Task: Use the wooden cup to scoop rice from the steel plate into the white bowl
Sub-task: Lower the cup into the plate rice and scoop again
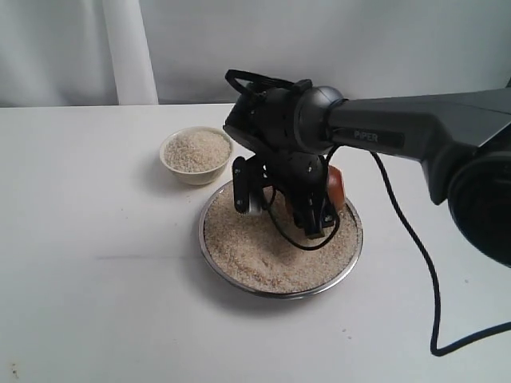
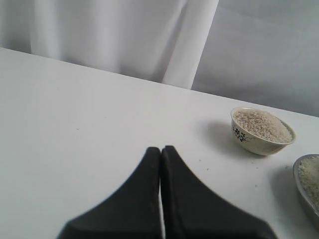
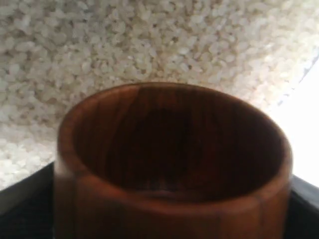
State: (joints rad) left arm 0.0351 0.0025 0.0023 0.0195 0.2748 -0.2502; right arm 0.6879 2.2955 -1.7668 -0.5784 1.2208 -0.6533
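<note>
In the exterior view the right gripper (image 1: 319, 209) and its wrist hide nearly all of the wooden cup (image 1: 337, 185) (only a reddish sliver shows). They also cover the far middle of the rice (image 1: 255, 255) on the steel plate (image 1: 281, 294). The right wrist view cuts off the cup's base, its dark inside is unreadable, and the fingers (image 3: 20, 211) are mere black corners. In the left wrist view the plate runs off the edge, the left gripper (image 2: 160, 148) is blurred, and the white bowl (image 2: 254, 145) bears a marking too small to read.

Colour key
Rice (image 1: 255, 251) pale beige; steel plate (image 1: 279, 294) silver; white bowl (image 2: 251, 143) cream, dark floral motif; wooden cup (image 3: 164, 209) reddish-brown, vertical grain.
</note>
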